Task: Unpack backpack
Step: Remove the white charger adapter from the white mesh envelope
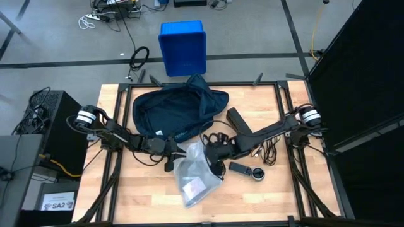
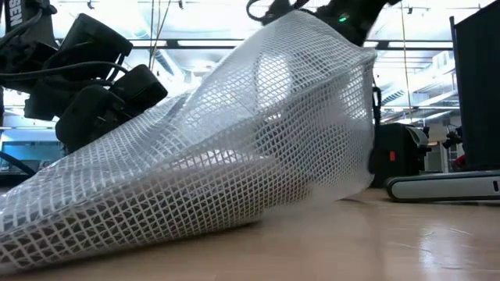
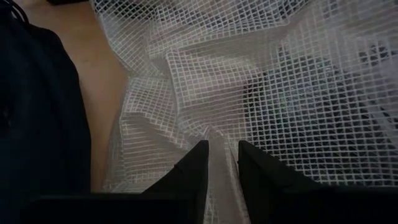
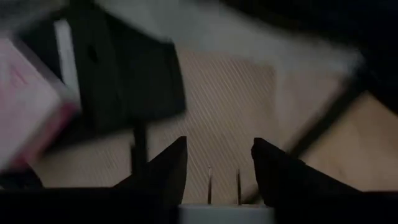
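With the soft, floppy backpack [image 1: 177,108] slumped at the table's far middle, we'd grab its rim, our left gripper [image 3: 219,163] pinching the mesh pouch [image 1: 196,173], right gripper [image 4: 217,163] closed on something.

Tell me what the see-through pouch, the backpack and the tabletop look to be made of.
Pouch: clear plastic sheet with white reinforcing mesh, glossy; the grid shows throughout. Backpack: soft dark navy fabric, matte, slumped and creased. Tabletop: light wood, seemingly planked, with a slight sheen.

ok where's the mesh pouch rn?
High view: the mesh pouch lies front-centre on the table, just in front of the backpack, between both grippers.
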`<control>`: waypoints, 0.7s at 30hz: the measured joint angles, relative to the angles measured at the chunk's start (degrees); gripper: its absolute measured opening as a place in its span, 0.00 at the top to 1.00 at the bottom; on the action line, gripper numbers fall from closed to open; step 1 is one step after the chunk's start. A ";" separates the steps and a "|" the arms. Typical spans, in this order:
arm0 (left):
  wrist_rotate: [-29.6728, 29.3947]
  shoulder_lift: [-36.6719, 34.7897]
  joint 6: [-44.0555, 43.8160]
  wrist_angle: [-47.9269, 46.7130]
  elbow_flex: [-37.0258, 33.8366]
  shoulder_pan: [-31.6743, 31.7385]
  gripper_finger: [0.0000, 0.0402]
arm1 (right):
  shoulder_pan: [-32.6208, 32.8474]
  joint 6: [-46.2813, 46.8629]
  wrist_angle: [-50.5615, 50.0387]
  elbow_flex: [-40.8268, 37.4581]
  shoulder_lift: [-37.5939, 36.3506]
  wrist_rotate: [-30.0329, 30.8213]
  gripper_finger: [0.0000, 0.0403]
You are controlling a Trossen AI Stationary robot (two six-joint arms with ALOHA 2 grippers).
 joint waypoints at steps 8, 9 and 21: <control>0.01 0.00 -0.08 -0.21 0.00 0.00 0.85 | 3.40 3.51 -9.62 0.10 -4.98 1.98 0.66; 0.01 0.00 -0.07 -0.21 0.00 0.00 0.85 | 4.00 3.74 -10.33 0.10 -5.74 2.46 0.66; 0.01 0.00 -0.14 -0.24 0.00 0.00 0.85 | 4.57 14.21 -7.86 -16.35 -12.44 7.54 0.66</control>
